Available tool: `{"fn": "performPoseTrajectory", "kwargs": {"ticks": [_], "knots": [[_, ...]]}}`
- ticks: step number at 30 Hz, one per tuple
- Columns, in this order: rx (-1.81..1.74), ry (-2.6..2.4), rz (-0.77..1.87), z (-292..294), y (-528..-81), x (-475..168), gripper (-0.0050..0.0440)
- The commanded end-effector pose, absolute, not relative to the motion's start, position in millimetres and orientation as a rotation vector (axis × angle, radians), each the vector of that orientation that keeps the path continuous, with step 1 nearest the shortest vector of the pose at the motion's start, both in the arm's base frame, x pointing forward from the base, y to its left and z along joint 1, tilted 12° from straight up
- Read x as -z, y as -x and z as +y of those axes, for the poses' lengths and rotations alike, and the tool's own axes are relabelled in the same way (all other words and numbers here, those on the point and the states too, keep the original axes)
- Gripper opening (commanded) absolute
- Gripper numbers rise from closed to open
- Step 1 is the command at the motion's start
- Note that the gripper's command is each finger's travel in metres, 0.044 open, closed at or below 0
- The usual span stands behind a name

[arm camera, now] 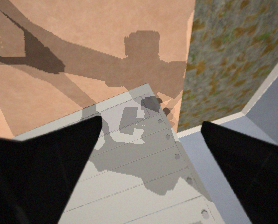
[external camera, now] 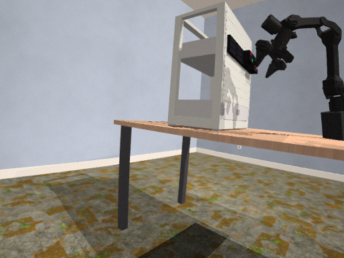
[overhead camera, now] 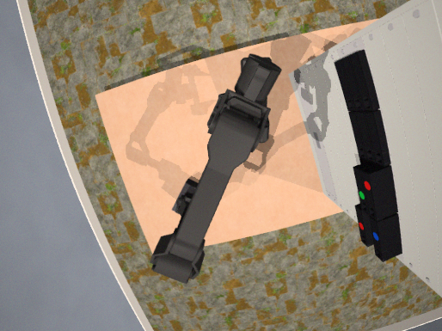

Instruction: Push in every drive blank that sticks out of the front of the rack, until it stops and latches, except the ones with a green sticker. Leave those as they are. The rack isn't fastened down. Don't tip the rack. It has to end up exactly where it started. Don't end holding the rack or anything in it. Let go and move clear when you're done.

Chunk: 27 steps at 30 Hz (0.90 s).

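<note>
Off-white rack (external camera: 234,92), black blanks (overhead camera: 356,80), peach table (overhead camera: 142,149).

Arm (external camera: 329,45) raised & bent, wrist angled down; pincer (external camera: 270,60) wide open, empty.

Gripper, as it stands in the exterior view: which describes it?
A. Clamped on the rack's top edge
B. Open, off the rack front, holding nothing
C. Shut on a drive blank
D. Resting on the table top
B. The gripper hangs with its fingers spread wide and nothing between them, a gap apart from the protruding drive blanks on the rack, well above the table.
</note>
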<state>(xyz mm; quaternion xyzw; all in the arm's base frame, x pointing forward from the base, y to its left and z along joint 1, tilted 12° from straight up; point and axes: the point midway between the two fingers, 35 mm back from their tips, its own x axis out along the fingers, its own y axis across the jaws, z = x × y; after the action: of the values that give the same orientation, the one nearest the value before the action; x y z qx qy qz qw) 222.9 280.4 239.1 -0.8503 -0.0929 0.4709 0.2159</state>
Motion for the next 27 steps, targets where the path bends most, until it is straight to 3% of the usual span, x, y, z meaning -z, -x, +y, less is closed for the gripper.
{"fn": "performPoseTrajectory", "kwargs": {"ticks": [1,16,27], "knots": [[-1.197,2.311,-0.297,264.4,-221.4,-254.5,0.0440],[-0.721,1.991,-0.301,140.1,-214.0,-273.3,0.0440],[-0.539,1.841,-0.297,89.5,-212.0,-281.2,0.0440]]}}
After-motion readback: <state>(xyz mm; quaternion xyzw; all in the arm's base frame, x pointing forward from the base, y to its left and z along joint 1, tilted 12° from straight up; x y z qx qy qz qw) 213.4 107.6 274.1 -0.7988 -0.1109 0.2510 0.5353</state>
